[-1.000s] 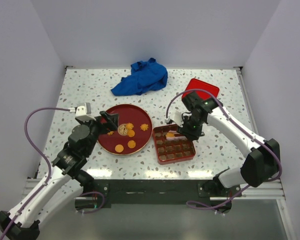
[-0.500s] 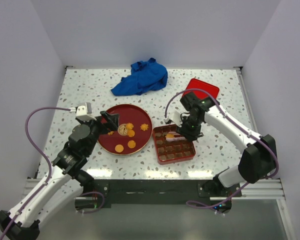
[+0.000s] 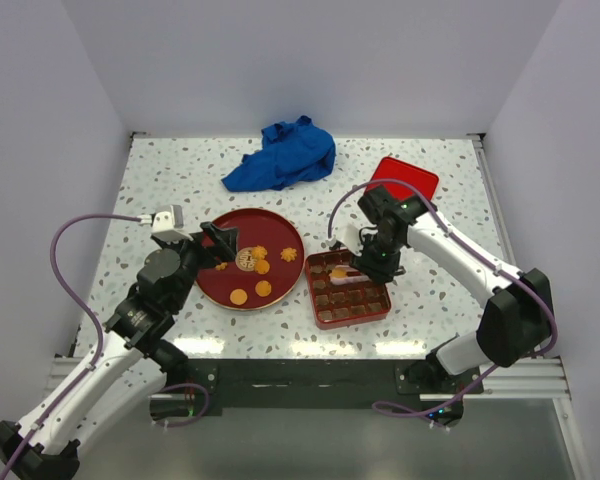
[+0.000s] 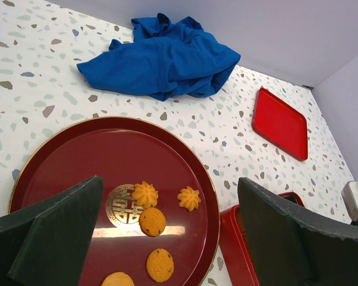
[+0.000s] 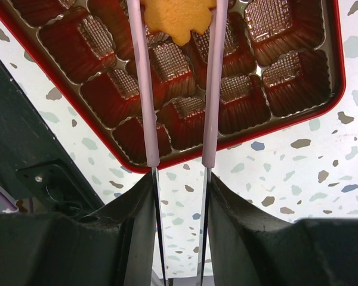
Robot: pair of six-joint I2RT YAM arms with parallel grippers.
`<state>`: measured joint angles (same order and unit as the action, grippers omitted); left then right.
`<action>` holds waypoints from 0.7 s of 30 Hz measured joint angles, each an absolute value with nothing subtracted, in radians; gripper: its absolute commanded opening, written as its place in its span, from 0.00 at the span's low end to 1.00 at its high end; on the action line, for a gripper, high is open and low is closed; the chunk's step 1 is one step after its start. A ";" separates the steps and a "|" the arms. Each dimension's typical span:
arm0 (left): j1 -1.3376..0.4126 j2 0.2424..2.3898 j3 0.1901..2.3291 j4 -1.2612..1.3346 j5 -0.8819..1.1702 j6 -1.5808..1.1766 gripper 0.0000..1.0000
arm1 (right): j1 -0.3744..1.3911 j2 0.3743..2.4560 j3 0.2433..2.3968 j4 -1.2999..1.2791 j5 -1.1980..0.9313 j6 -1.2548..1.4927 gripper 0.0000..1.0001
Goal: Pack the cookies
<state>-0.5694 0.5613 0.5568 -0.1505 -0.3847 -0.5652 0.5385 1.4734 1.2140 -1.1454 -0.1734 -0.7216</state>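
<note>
Pink-tipped tweezers (image 5: 144,89) clamped in your right gripper (image 5: 180,202) are pinching a flower-shaped cookie (image 5: 178,18) over the compartment tray (image 5: 337,71), near the worktop's near edge. Your left gripper (image 4: 170,232) is hanging spread over the dark red plate (image 4: 77,155), where six cookies (image 4: 152,221) are lying. You have a blue cloth (image 3: 283,155) at the far edge and a red lid (image 3: 403,180) toward the far right corner.

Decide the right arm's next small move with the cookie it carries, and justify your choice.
Probably lower it slightly, then release. The right end effector is shut on tweezers that pinch a star-shaped cookie over the tray, whose compartments beneath look empty, so the piece seems ready to be set into one.
</note>
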 measured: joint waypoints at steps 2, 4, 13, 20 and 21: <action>-0.569 0.559 0.557 -0.150 -0.385 -0.565 1.00 | 0.538 1.474 1.211 -1.143 -0.173 -0.721 0.38; -0.569 0.558 0.557 -0.150 -0.385 -0.565 1.00 | 0.538 1.475 1.210 -1.142 -0.171 -0.720 0.39; -0.569 0.546 0.557 -0.151 -0.385 -0.566 1.00 | 0.543 1.488 1.205 -1.129 -0.167 -0.710 0.41; -0.569 0.545 0.557 -0.152 -0.385 -0.566 1.00 | 0.543 1.488 1.205 -1.128 -0.167 -0.701 0.42; -0.569 0.545 0.557 -0.152 -0.385 -0.566 1.00 | 0.543 1.488 1.206 -1.128 -0.167 -0.699 0.42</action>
<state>-0.5694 0.5446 0.5568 -0.1516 -0.3847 -0.5655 0.5430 1.4876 1.2057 -1.1282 -0.1669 -0.6994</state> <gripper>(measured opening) 0.996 0.419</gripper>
